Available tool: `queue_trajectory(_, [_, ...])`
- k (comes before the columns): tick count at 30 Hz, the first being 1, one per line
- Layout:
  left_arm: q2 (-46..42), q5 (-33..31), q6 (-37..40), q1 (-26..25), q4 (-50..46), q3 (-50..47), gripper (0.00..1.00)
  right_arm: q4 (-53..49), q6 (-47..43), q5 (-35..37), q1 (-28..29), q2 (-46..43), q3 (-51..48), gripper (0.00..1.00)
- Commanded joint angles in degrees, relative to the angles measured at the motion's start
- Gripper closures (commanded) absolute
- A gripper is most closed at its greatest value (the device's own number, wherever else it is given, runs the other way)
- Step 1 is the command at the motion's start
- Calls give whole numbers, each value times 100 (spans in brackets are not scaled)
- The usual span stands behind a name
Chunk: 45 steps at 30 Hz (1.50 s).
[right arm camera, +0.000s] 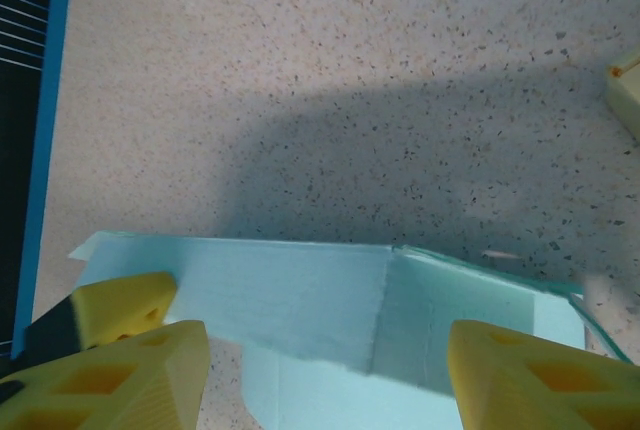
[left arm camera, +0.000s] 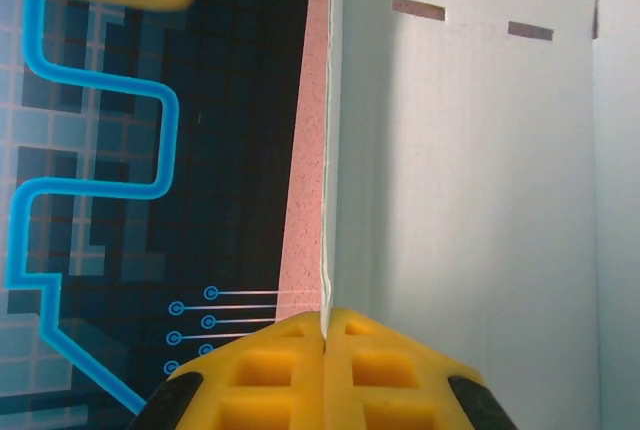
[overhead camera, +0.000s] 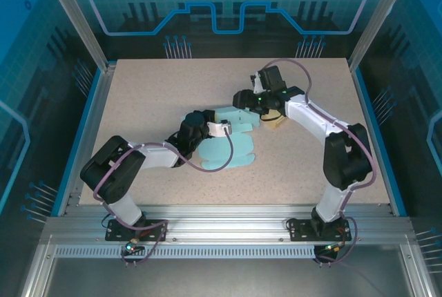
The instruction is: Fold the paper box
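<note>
The pale teal paper box lies partly flat in the middle of the table, with one panel raised. My left gripper reaches in from the left and is shut on the thin edge of that upright panel; its yellow fingertips meet around the paper at the left gripper. My right gripper hovers over the box's far side, open. In the right wrist view the right gripper straddles a creased teal wall without touching it.
A small beige block rests just right of the box, under the right arm, and shows as the block at the frame edge. Blue rails border the speckled table. A yellow fingertip of the other arm sits beside my right gripper's left finger.
</note>
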Motion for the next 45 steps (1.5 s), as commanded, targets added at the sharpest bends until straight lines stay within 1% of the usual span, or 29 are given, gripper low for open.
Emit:
queue_trajectory(1, [97, -78, 62, -53, 224, -34, 100, -126, 176, -195, 107, 221, 249, 36])
queue_trajectory(6, [144, -92, 9, -60, 251, -19, 100, -29, 305, -255, 264, 447, 264, 36])
queue_trajectory(7, [138, -74, -7, -56, 267, -32, 100, 44, 338, -294, 283, 485, 245, 37])
queue_trajectory(10, [135, -19, -79, -73, 251, -32, 100, 434, 501, -590, 297, 589, 143, 46])
queue_trajectory(12, [144, 3, -120, -85, 278, -36, 100, 575, 532, -694, 306, 653, 136, 57])
queue_trajectory(14, [152, 30, -209, -91, 347, -66, 100, 613, 524, -685, 314, 653, 115, 66])
queue_trajectory(15, [135, 45, -269, -85, 338, -78, 100, 613, 487, -677, 314, 628, 87, 67])
queue_trajectory(16, [119, 74, -306, -85, 314, -93, 100, 580, 450, -656, 307, 587, 77, 66])
queue_trajectory(19, [70, 155, -408, -59, 213, -119, 100, 460, 269, -480, 297, 311, -50, 52])
queue_trajectory(21, [18, 269, -503, -10, 128, -133, 100, 436, 152, -316, 282, -51, -265, 44])
queue_trajectory(23, [-72, 438, -598, 68, -48, -126, 100, 412, 86, -128, 254, -440, -528, 40])
queue_trajectory(25, [-197, 597, -681, 140, -262, -100, 100, 372, 52, 73, 217, -832, -826, 40])
queue_trajectory(30, [-669, 1153, -924, 294, -1115, 22, 100, 290, 9, 410, 202, -1694, -1729, 40])
queue_trajectory(32, [-810, 1297, -1020, 349, -1317, 50, 100, 279, 68, 612, 209, -2008, -2097, 41])
queue_trajectory(34, [-910, 1391, -1057, 385, -1354, 38, 100, 333, 125, 723, 200, -2312, -2450, 44])
queue_trajectory(36, [-977, 1449, -1075, 387, -1466, 44, 100, 505, 130, 650, 200, -2554, -2759, 51])
queue_trajectory(38, [-1020, 1486, -1124, 389, -1525, 56, 100, 642, 67, 511, 215, -2663, -2946, 58])
queue_trajectory(41, [-1070, 1552, -1200, 386, -1509, 32, 100, 641, -27, 501, 259, -2594, -2960, 66])
queue_trajectory(44, [-1113, 1596, -1214, 375, -1510, 6, 100, 694, -104, 500, 297, -2385, -2960, 67])
queue_trajectory(45, [-1144, 1619, -1222, 379, -1510, -10, 100, 725, -125, 512, 297, -2308, -2959, 66])
